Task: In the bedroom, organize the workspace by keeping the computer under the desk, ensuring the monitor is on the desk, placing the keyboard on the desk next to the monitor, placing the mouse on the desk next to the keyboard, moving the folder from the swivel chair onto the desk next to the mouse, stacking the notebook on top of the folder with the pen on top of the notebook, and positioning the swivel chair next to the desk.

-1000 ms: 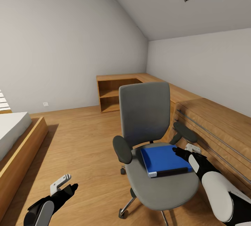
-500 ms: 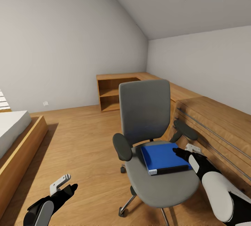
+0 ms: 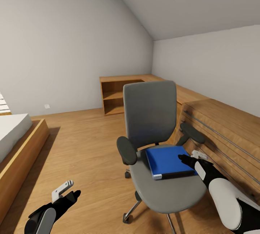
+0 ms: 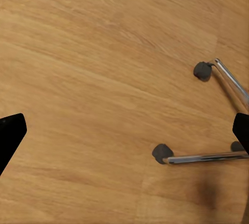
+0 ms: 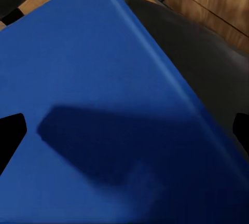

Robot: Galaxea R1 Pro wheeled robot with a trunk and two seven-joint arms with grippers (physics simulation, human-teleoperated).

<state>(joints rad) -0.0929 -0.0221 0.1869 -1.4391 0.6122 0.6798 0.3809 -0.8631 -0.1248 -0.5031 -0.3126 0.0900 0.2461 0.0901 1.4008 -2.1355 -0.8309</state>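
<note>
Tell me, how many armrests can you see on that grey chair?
2: one armrest on the seat's left, one armrest on its right, beside the wooden cabinet.

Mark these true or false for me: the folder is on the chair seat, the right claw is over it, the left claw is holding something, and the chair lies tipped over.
1. The flat bright blue folder lies on the seat of the grey padded swivel chair. True.
2. The right claw is over the folder's right side, jaws wide apart. True.
3. The left claw is gripping the chair's armrest. False: it hangs open and empty over the wooden floor, apart from the chair.
4. The chair lies on its side. False: it stands upright on its chrome base.
</note>
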